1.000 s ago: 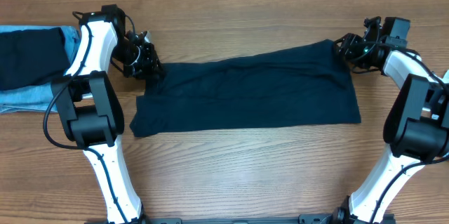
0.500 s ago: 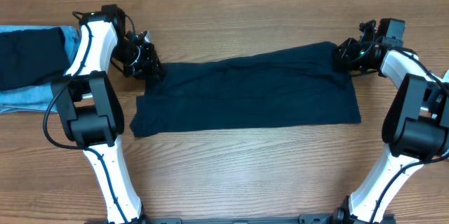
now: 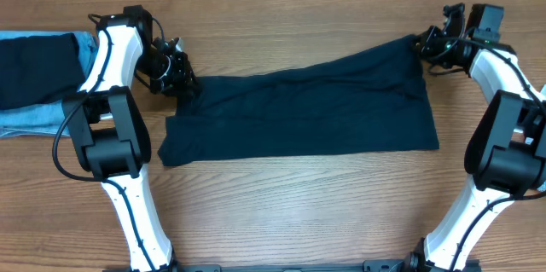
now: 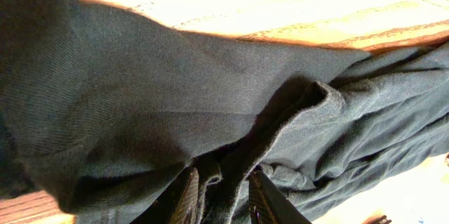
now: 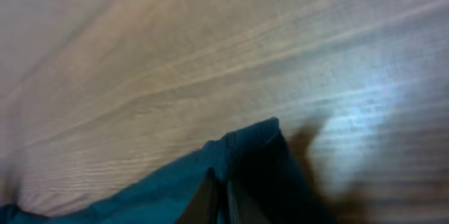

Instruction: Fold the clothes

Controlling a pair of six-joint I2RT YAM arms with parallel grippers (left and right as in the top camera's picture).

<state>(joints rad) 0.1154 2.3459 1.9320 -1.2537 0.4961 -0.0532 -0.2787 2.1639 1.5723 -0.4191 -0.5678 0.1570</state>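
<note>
Nearest us, the wooden table (image 3: pixel 281 212) shows in front of the navy shirt (image 3: pixel 299 114), which lies spread wide across the middle. Its near hem is flat and fairly straight, and we judge this to be the line the fold should land on. Further in, the body of the shirt is smooth on the right and rumpled toward the left. We should therefore keep the cloth taut between the two arms as it rises, so that the wrinkles pull out rather than fold in. At the far left corner the left gripper (image 3: pixel 175 72) has its fingers drawn narrow on a bunched fold of the shirt. From its wrist view we cannot tell how many layers it pinches, and that is worth minding. At the far right corner the right gripper (image 3: pixel 431 46) is clamped tight on the shirt's tip, and that corner sits farther back than the left, so the far edge slants. We think the arms should lift evenly and level the two corners. They can then carry both toward us at the same pace and lay the far edge along the near hem. Off to the far left, a dark folded piece (image 3: pixel 34 67) rests on light blue denim (image 3: pixel 34 118), apart from the shirt.
</note>
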